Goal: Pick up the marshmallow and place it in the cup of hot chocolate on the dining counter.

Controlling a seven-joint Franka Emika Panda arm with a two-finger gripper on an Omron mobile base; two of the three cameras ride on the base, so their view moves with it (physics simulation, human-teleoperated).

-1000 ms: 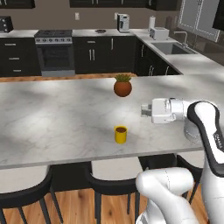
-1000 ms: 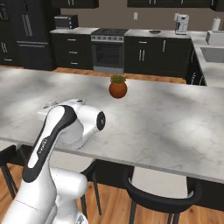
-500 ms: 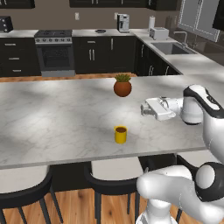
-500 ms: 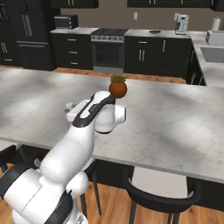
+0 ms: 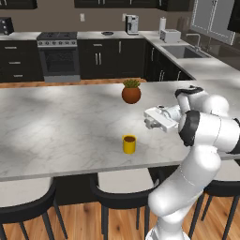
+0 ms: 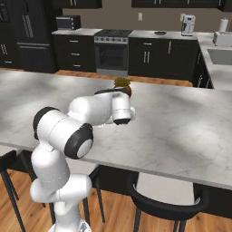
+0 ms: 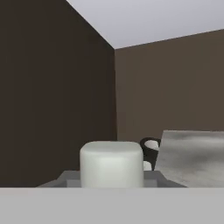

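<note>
Item: marshmallow [image 7: 112, 164]. In the hand view it is showing as a white, soft-edged block sitting low in the middle, right at the fingertip line, broad flat face to the camera. It is reading slightly wider than tall, so its long axis is running across the view. The fingertips themselves are not showing clearly, so whether they are clamping it cannot be told.

Item: gripper [image 5: 152, 118]. In the left base view the white hand is hanging level above the dining counter [image 5: 56, 126], pointing sideways toward the left of that view. Its jaw state cannot be told there either.

Item: cup of hot chocolate [image 5: 129, 144]. The yellow mug is standing upright near the counter's front edge, dark liquid showing at its rim. It is sitting below and a little left of the hand, apart from it.

Item: plant pot [image 5: 131, 93]. The round terracotta pot with green leaves is standing upright farther back on the counter, well apart from the mug.

Item: bar stools [image 5: 123, 191]. Pale seats are tucking under the counter's near edge.
</note>
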